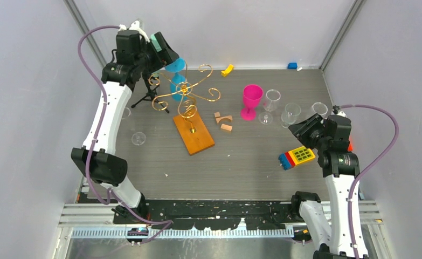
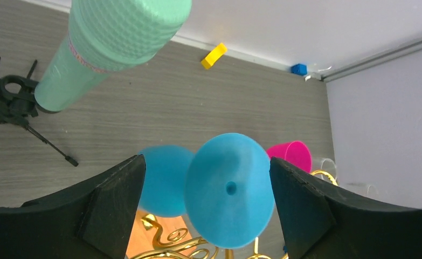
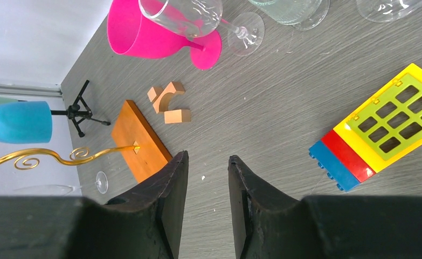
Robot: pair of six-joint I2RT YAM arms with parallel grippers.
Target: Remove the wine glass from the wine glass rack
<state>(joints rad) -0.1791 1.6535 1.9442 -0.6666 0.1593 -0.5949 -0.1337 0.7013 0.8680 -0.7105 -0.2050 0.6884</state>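
Note:
The wine glass, opaque blue, hangs on the gold wire wine glass rack [image 1: 189,97], which stands on an orange-brown wooden base [image 1: 198,137]. The glass's round foot [image 2: 230,189] faces the left wrist camera and its bowl [image 2: 163,181] lies behind. My left gripper [image 2: 207,162] is open and straddles the foot. The right finger [image 2: 305,210] is close to the foot's rim and the left finger [image 2: 114,208] stands clear of it. My right gripper [image 3: 208,156] hovers over bare table at the right, its jaws a little apart with nothing between them.
A black tripod [image 1: 146,97] and a mint-green cylinder [image 2: 111,43] stand left of the rack. A pink goblet [image 1: 251,100] and several clear glasses [image 1: 291,113] stand to the right. Wooden blocks [image 1: 223,121] and a toy brick panel [image 1: 297,156] lie about, and a clear glass [image 1: 138,138] stands at the left.

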